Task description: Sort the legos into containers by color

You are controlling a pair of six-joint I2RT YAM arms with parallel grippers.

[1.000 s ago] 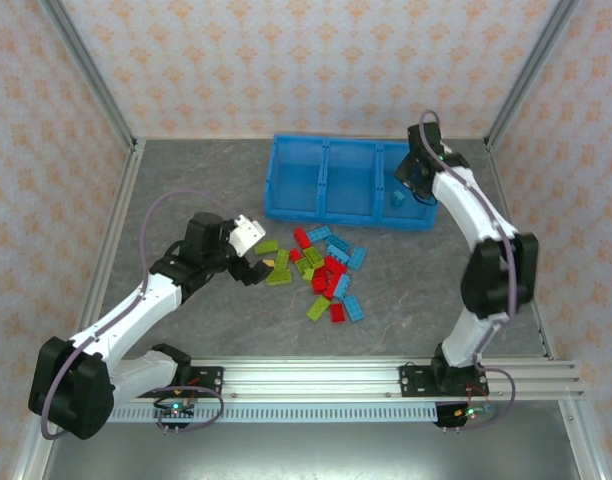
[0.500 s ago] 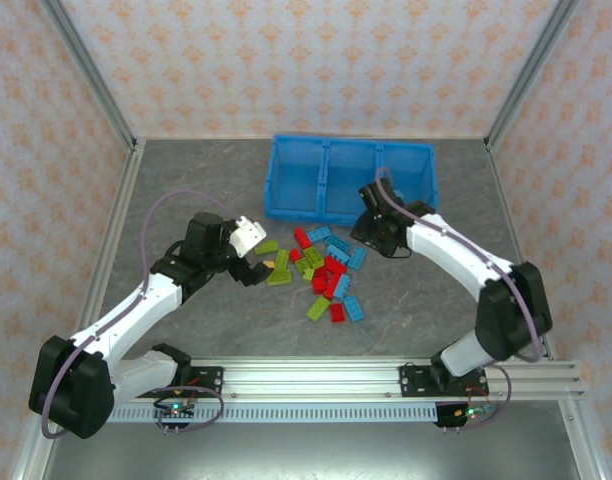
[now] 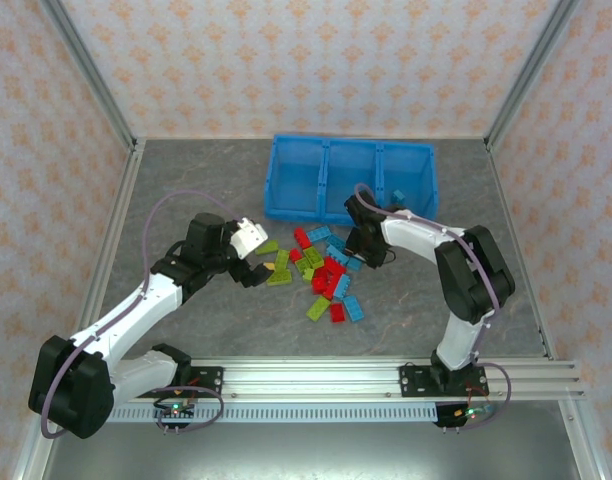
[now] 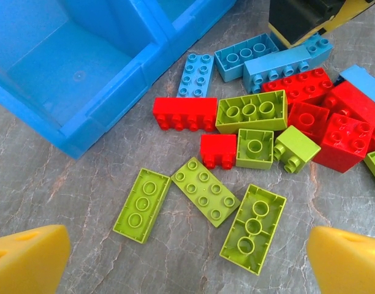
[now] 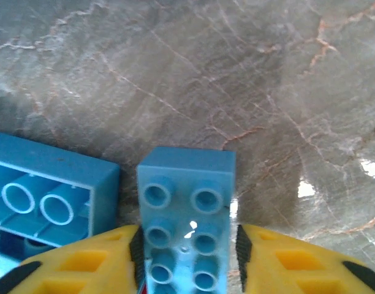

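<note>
The legos (image 3: 324, 272) lie in a loose pile of red, yellow-green and light blue bricks in front of the blue bin (image 3: 286, 213). My right gripper (image 3: 354, 250) is down at the pile's far right edge. In the right wrist view the right gripper (image 5: 187, 245) straddles a light blue brick (image 5: 184, 184) resting on the table; the left pad touches it and a thin gap shows at the right pad. My left gripper (image 3: 251, 262) hangs open over three yellow-green bricks (image 4: 206, 191), and the left gripper (image 4: 187, 260) holds nothing. One light blue brick (image 3: 398, 194) lies in the bin's right compartment.
An upturned light blue brick (image 5: 46, 196) lies right beside the left finger. The bin's near wall (image 4: 89, 116) stands close behind the pile. Red bricks (image 4: 184, 113) and green bricks (image 4: 252, 111) crowd the pile's middle. Metal frame posts (image 3: 86, 70) border the table.
The right arm has swung from the bin's right compartment down to the pile and settled around a light blue brick. The left arm has barely moved.
</note>
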